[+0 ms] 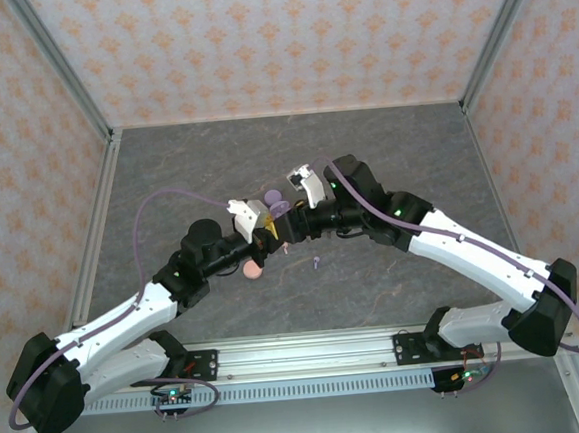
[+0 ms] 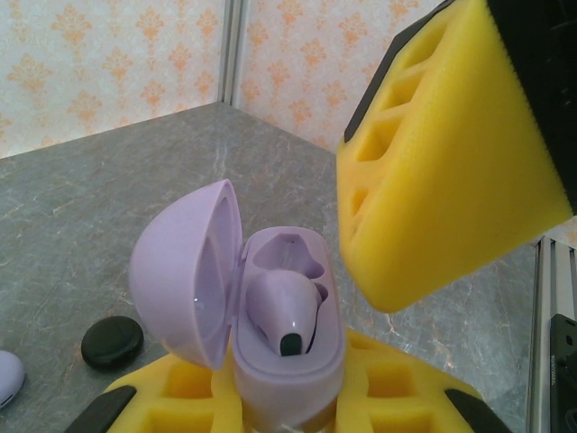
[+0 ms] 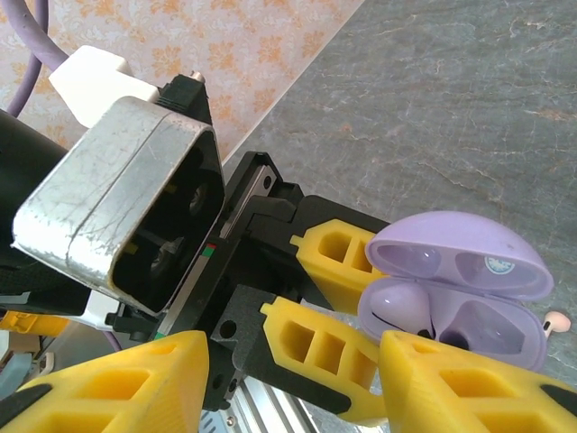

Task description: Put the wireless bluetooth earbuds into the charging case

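Observation:
A lilac charging case (image 2: 288, 361) stands upright with its lid (image 2: 180, 271) swung open, and my left gripper (image 2: 288, 401) is shut on its base between yellow fingers (image 2: 397, 388). One lilac earbud (image 2: 281, 311) with a dark tip sits in the near slot; the far slot (image 2: 288, 255) is empty. My right gripper (image 3: 288, 388) is open, its yellow fingers (image 3: 469, 388) spread just beside the case (image 3: 460, 289). In the top view both grippers, left (image 1: 270, 228) and right (image 1: 295, 228), meet at mid-table. A loose lilac earbud (image 1: 317, 261) lies on the table.
A pink round case (image 1: 254, 269) lies by the left arm. A black round case (image 2: 113, 341) and a pale object (image 2: 4, 379) rest on the grey table (image 1: 385, 149). A pinkish-white earbud (image 3: 554, 322) lies beyond the case. Patterned walls enclose the table.

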Robot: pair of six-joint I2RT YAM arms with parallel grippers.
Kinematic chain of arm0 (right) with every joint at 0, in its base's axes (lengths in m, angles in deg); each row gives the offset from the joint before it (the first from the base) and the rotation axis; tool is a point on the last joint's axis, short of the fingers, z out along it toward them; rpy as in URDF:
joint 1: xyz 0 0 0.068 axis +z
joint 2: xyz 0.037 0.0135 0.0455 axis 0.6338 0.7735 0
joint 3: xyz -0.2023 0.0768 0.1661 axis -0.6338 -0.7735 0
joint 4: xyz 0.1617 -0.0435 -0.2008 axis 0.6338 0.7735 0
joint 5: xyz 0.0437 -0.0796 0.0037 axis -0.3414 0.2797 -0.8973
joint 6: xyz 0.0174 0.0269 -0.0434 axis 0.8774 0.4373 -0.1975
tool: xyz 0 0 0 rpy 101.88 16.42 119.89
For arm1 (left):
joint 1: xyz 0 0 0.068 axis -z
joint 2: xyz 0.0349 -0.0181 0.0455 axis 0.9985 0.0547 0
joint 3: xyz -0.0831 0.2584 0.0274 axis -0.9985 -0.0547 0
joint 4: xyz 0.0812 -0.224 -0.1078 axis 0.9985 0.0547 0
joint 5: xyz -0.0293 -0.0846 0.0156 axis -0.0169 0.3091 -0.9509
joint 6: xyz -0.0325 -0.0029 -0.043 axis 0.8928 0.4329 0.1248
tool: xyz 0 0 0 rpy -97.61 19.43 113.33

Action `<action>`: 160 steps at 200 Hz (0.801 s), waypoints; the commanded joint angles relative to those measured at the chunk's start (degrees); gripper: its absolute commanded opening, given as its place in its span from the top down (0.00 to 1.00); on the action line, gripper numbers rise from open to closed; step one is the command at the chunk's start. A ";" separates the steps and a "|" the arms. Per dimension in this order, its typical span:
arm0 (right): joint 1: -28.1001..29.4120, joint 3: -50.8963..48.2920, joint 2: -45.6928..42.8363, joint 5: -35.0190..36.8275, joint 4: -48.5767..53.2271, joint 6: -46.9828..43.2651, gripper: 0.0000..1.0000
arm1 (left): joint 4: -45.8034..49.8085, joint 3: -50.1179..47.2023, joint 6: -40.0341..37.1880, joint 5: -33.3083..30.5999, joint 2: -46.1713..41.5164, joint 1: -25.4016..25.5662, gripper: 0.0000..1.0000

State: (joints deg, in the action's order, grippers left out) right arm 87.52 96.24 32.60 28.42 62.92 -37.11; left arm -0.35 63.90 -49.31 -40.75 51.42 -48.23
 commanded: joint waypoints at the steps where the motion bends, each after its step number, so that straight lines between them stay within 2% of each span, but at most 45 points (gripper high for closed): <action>1: 0.18 0.99 0.56 -1.27 -2.93 0.63 0.47 | -2.02 1.36 -0.15 0.74 -0.78 0.48 0.95; 31: 0.20 1.17 0.58 -1.23 -3.11 0.54 0.47 | -2.02 1.27 -0.12 0.81 -0.85 0.48 0.95; 53: 0.17 0.82 -1.80 1.37 -2.18 0.19 0.47 | -1.80 1.01 -0.25 0.39 -1.30 0.48 0.95; 88: -2.30 0.02 -7.52 8.22 3.32 0.53 0.46 | -1.25 0.38 -0.47 -0.13 -2.27 0.48 0.95; 124: -6.17 -4.25 -13.64 17.07 8.50 5.32 0.46 | 0.34 -0.72 -0.65 -0.93 -4.22 0.48 0.95; 160: -7.84 -8.07 -13.19 24.21 14.11 10.56 0.46 | 2.80 -1.28 -1.23 -1.55 -6.94 0.48 0.95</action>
State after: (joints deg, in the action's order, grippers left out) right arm 80.09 90.88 17.58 44.85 70.53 -31.39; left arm 0.92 63.40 -49.35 -41.23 46.81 -48.23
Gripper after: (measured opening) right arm 0.537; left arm 0.181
